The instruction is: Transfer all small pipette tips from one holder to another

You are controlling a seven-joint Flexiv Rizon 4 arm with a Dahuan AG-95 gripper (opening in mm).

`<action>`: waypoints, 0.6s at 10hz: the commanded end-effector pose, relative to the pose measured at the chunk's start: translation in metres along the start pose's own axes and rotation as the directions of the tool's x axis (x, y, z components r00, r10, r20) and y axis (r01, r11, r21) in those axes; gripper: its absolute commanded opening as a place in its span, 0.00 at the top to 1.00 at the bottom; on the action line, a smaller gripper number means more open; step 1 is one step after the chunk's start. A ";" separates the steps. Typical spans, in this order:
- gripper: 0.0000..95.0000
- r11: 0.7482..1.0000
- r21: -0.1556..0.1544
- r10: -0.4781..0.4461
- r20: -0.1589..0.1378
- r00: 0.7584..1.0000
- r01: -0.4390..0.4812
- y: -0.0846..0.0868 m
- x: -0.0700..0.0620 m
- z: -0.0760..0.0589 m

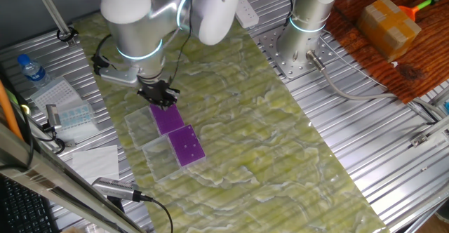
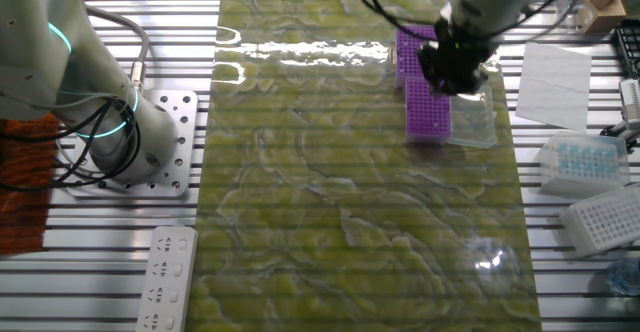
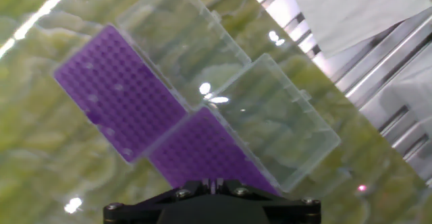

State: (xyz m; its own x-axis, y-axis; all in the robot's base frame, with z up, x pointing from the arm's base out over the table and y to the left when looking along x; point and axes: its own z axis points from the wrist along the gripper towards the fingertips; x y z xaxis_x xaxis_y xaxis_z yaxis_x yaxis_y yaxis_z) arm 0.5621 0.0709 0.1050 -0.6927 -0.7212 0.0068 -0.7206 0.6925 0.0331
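Note:
Two purple holders lie end to end on the green mat, one (image 3: 118,92) farther left and one (image 3: 209,153) right under my hand, each with a clear lid (image 3: 277,116) folded open beside it. A few small pipette tips (image 3: 118,87) show as faint pale dots in the left holder. My gripper (image 3: 214,182) hovers over the nearer holder (image 1: 166,118), its fingers nearly together with a thin pale sliver pinched between them, apparently one tip. The other fixed view shows the gripper (image 2: 455,72) above both holders (image 2: 427,107).
A white sheet of paper (image 2: 555,72) lies beside the lids. A pale blue tip box (image 2: 580,162) and a white rack (image 2: 605,217) sit off the mat. A second arm's base (image 2: 100,122), a power strip (image 2: 165,277) and a water bottle (image 1: 31,70) stand around.

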 end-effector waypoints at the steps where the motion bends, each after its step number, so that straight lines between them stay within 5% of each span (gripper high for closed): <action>1: 1.00 0.996 0.011 0.083 0.019 0.996 -0.084 0.028 -0.013 0.005; 6: 1.00 0.986 0.026 0.165 0.038 0.986 -0.166 0.053 -0.040 0.020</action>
State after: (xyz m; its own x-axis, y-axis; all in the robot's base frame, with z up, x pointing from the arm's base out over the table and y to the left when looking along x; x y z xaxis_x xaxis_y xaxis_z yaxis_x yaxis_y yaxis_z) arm 0.5525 0.1399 0.0844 -0.8038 -0.5944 -0.0251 -0.5947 0.8039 0.0058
